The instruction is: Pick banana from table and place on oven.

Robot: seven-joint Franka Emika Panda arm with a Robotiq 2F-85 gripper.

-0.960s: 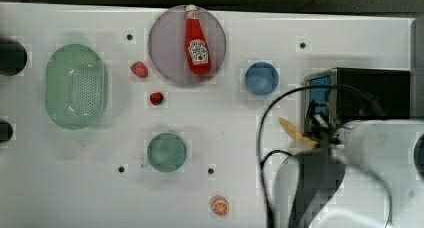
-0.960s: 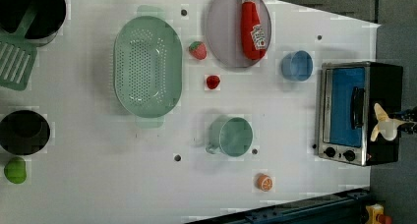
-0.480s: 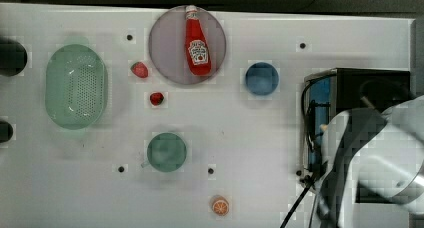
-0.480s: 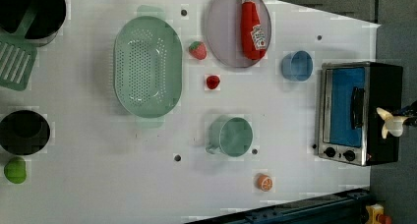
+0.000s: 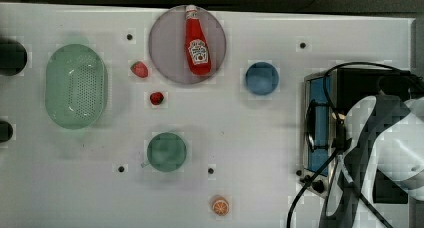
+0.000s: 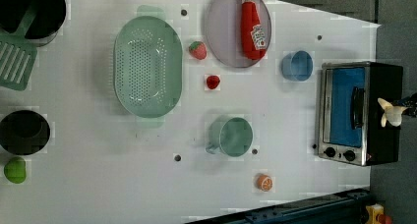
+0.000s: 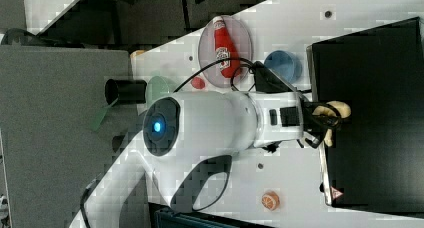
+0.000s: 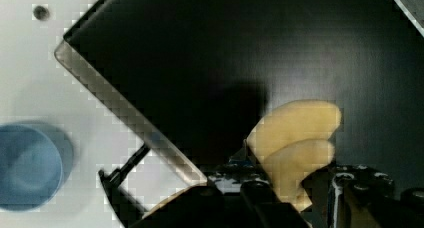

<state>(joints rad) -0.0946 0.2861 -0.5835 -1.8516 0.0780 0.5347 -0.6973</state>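
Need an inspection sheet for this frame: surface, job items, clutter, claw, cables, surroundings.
Surface: white table, small dark holes.
Job items: banana in the claw over the oven top; contact with the top cannot be told.
Clutter: ketchup on plate, colander, blue cup, green mug, strawberry, orange slice.
Claw: claw closed on the banana.
Cables: black cable looped along the arm.
Surroundings: black pots, green spatula at the left view's left.

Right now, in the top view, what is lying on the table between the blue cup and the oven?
Nothing. In the top view, the table between the blue cup and the oven is bare white surface.
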